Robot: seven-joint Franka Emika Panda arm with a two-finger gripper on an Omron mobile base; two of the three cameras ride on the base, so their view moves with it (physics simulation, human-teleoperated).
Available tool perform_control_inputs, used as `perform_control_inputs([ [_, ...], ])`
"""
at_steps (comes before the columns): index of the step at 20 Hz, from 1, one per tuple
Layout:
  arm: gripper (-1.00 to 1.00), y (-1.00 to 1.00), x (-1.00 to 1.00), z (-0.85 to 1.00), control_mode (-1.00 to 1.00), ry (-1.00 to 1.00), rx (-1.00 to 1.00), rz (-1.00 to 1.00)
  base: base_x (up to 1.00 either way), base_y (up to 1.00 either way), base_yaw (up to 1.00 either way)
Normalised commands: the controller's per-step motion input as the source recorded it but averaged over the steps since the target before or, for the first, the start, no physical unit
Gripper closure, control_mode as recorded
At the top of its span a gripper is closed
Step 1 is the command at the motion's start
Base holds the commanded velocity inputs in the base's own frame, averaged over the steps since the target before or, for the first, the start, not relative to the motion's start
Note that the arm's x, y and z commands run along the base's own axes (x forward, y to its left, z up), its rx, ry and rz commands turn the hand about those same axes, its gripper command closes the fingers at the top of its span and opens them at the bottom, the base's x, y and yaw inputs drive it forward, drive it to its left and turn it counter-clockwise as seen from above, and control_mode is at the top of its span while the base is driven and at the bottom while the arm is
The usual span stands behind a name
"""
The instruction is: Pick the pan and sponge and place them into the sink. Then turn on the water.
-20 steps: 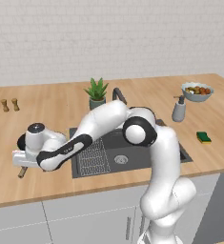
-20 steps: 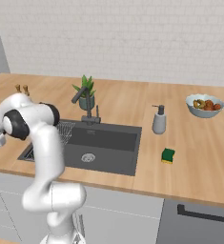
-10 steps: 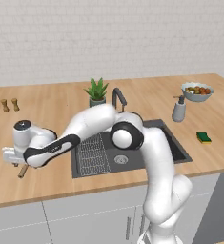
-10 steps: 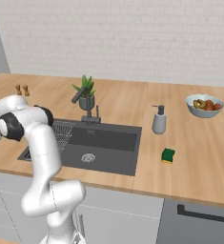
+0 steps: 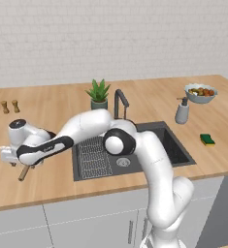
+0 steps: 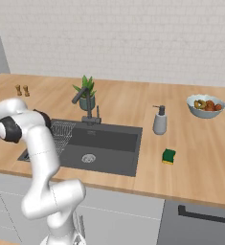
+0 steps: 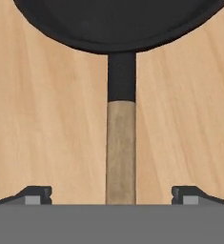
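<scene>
The black pan (image 7: 118,24) lies on the wooden counter, and its light wooden handle (image 7: 121,152) runs straight toward the hand camera. My gripper (image 7: 112,195) is open, with one fingertip (image 7: 35,194) on each side of the handle and well apart from it. In the left base view the arm reaches far left; the gripper (image 5: 19,163) hangs over the handle end (image 5: 24,172) and the arm hides most of the pan. The green and yellow sponge (image 5: 207,139) (image 6: 169,156) lies right of the sink (image 5: 177,151) (image 6: 109,165). Behind the basin stands the dark faucet (image 5: 119,99) (image 6: 85,98).
A wire rack (image 5: 93,155) fills the sink's left part. A potted plant (image 5: 98,94) stands beside the faucet. A soap dispenser (image 5: 182,111) and a fruit bowl (image 5: 200,92) are at the right. Two small shakers (image 5: 9,105) stand at the far left.
The arm has swung further left along the counter, carrying the hand over the pan's handle. Pan and sponge have not moved.
</scene>
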Motion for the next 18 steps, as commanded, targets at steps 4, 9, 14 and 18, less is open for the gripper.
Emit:
perform_control_inputs([
  [4, -1.0, 0.0, 0.0, -0.36, -1.0, 0.0, 0.0, -0.09, 0.0, 0.0, 0.0],
  [9, -1.0, -0.09, -0.01, -0.43, -1.0, 0.0, 0.0, -0.11, 0.0, 0.0, 0.0],
  [14, -1.0, -0.21, 0.0, -0.51, -1.0, 0.0, 0.0, -0.15, 0.0, 0.0, 0.0],
  [18, 1.0, -0.09, 0.0, -0.58, -1.0, 0.04, 0.0, -0.16, 0.0, 0.0, 0.0],
])
